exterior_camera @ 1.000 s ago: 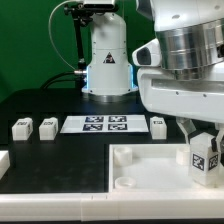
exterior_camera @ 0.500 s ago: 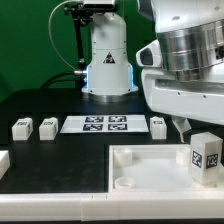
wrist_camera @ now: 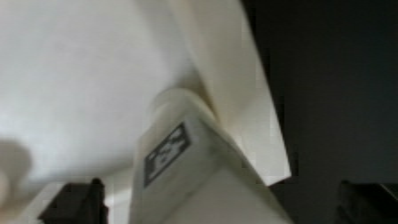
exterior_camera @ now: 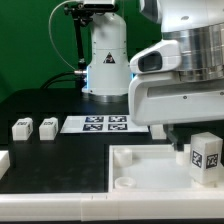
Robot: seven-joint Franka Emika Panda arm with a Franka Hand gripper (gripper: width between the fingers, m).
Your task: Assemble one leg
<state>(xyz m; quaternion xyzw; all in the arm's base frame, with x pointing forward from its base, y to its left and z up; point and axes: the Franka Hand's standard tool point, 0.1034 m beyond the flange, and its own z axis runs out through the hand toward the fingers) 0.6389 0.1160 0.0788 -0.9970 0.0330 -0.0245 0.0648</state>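
Wrist view, closest in: the leg (wrist_camera: 183,165) fills the lower middle of the frame, tag face to the lens, with the dark fingertips (wrist_camera: 75,200) showing on either side of it. The jaws are wide apart with nothing clamped, and neither pad looks to be touching it.

Exterior view now: that leg (exterior_camera: 205,158) stands upright at the panel's (exterior_camera: 130,153) corner on the exterior view's right, and the gripper (exterior_camera: 177,140) hangs just beside and above it. Whether the leg is fully seated there, I can't tell.

My read on handling: a small, hard plastic block, light and stiff, with smooth sides that could slip or twist. Best pinched squarely across two opposite flat faces, near the top.

Further back, three spare legs (exterior_camera: 21,128) and the marker board (exterior_camera: 95,124) lie on the black table (exterior_camera: 50,165).
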